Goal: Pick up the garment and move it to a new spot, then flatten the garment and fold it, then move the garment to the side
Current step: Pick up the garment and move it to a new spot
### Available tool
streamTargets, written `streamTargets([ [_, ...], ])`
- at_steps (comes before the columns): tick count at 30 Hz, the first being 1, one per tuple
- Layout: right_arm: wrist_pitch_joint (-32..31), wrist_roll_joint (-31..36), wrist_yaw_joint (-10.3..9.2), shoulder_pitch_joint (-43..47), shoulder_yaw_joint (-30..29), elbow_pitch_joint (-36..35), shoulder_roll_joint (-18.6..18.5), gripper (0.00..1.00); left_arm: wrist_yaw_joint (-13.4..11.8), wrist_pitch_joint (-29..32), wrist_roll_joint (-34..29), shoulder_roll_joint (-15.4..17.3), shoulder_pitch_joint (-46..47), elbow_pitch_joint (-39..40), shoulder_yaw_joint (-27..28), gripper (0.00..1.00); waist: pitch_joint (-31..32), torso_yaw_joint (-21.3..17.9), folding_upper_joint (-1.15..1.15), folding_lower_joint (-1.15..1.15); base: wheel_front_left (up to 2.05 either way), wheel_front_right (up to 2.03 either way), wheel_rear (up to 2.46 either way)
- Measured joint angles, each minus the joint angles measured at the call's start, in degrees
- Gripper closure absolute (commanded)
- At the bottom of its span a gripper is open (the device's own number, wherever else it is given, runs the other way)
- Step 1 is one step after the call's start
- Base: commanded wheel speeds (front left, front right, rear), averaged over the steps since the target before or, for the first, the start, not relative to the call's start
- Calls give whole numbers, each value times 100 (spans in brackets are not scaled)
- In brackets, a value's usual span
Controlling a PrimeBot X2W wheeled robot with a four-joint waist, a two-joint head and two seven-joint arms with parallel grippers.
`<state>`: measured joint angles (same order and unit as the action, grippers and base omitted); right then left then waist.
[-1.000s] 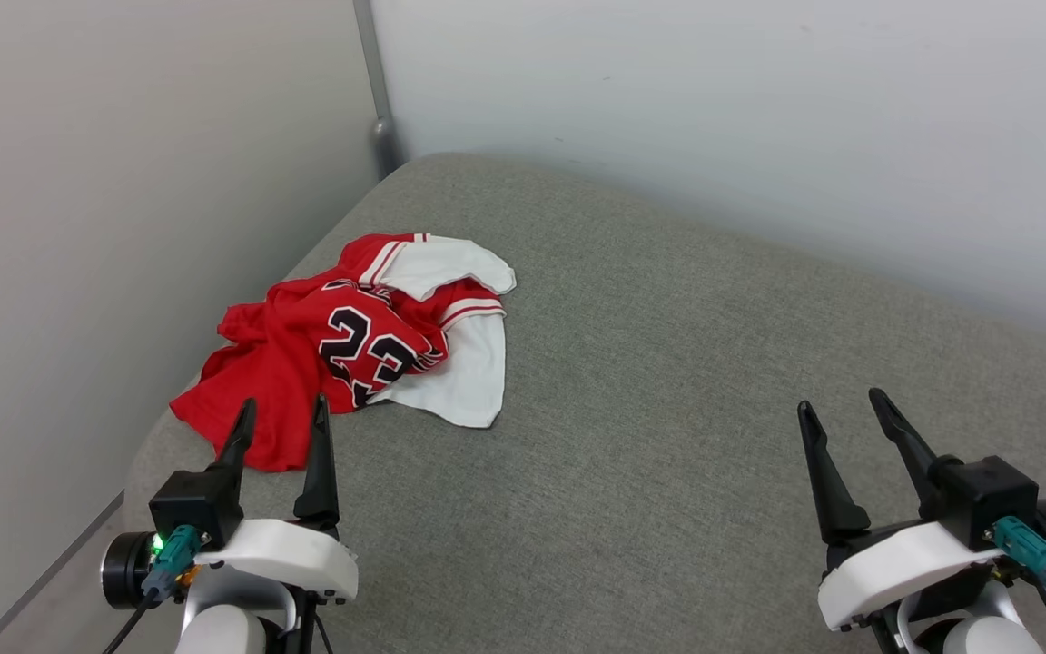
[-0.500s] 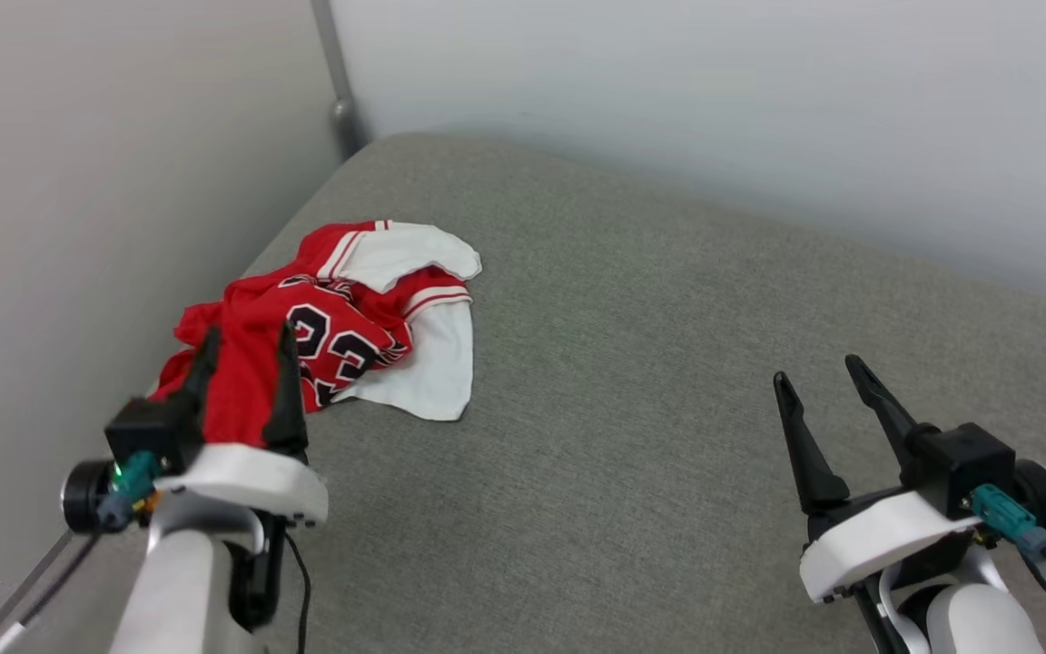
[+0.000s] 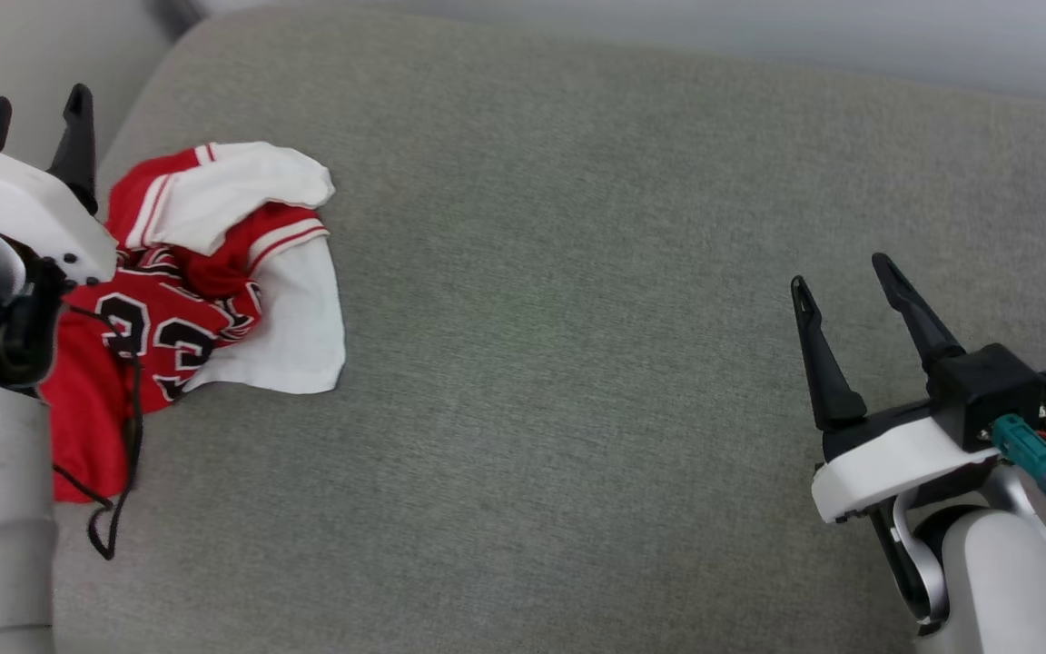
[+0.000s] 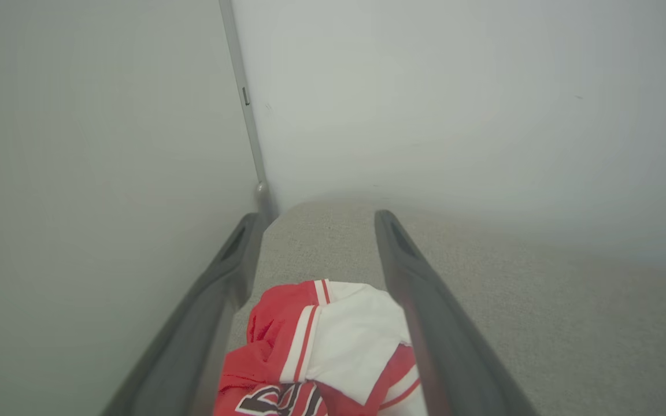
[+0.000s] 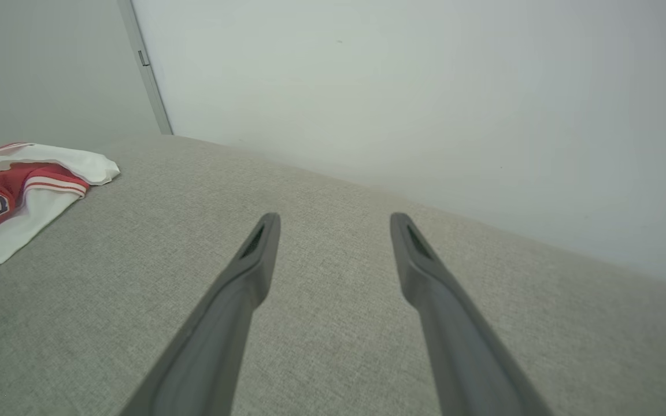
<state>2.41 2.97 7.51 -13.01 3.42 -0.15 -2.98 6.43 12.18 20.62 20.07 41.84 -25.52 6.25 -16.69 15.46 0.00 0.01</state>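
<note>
At 5 o'clock from the spread, empty left gripper [image 3: 37, 104] lies the crumpled garment [image 3: 169, 318], close below; the right gripper [image 3: 841, 272], equally spread, hangs well apart

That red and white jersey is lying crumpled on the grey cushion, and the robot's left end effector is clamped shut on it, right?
Not quite. The jersey does lie crumpled on the grey cushion, but the left end effector is open, its fingers spread wide and gripping nothing. The left wrist view shows this.
</note>
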Motion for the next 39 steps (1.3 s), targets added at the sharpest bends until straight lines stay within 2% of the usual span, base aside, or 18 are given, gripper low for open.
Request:
streamTargets([
  [5, 111, 2, 0, -178, -36, 59, 1, 0, 63, 1395, 469, 412, 247, -691, -35, 0, -524, -300, 0, 0, 0, 0, 0],
  [9, 187, -15, 0, -291, 11, 154, 3, 0, 71, 2210, 719, 635, 241, -1336, -26, 0, -854, -493, 0, 0, 0, 0, 0],
  [12, 236, -43, -1, -371, 45, 207, 4, 0, 69, 2595, 859, 659, 207, -1739, 14, 0, -1034, -606, 0, 0, 0, 0, 0],
  [15, 270, -54, 0, -430, 66, 263, 4, 0, 34, 2708, 1040, 672, 280, -2023, 131, 0, -1161, -678, 0, -1, 0, 0, 0],
  [16, 287, -67, 0, -437, 77, 286, 4, 0, 14, 2752, 1100, 675, 320, -2112, 167, 8, -1187, -696, 0, -1, 0, 0, 0],
  [17, 287, -70, -1, -438, 88, 301, 4, 0, 12, 2772, 1132, 680, 350, -2184, 185, 40, -1201, -709, 0, -1, 0, 0, 0],
  [18, 288, -88, 0, -452, 101, 322, 5, 0, 11, 2775, 1148, 683, 375, -2247, 198, 64, -1201, -716, 0, -1, 0, 0, 0],
  [19, 294, -101, 0, -470, 107, 335, 5, 0, 11, 2774, 1162, 684, 400, -2303, 204, 97, -1189, -718, 0, -1, 0, 0, 0],
  [20, 320, -103, 0, -486, 109, 339, 5, 0, 10, 2749, 1170, 686, 411, -2338, 203, 100, -1170, -718, 0, -1, 0, 0, 0],
  [26, 364, -129, 0, -472, 66, 437, 7, 0, -40, 1851, 956, 661, 383, -2440, 98, 100, -916, -681, 0, -1, 0, 0, 0],
  [33, 467, -290, -1, -273, 23, 512, 7, 0, -40, 70, 580, 824, 470, -2081, 44, 100, -357, -616, 0, 0, 0, 0, 0],
  [39, 514, -474, 0, 64, -60, 594, 7, 0, -31, -1307, 87, 825, 735, -1809, -316, 100, 353, -596, 0, -1, 0, 0, 0],
])
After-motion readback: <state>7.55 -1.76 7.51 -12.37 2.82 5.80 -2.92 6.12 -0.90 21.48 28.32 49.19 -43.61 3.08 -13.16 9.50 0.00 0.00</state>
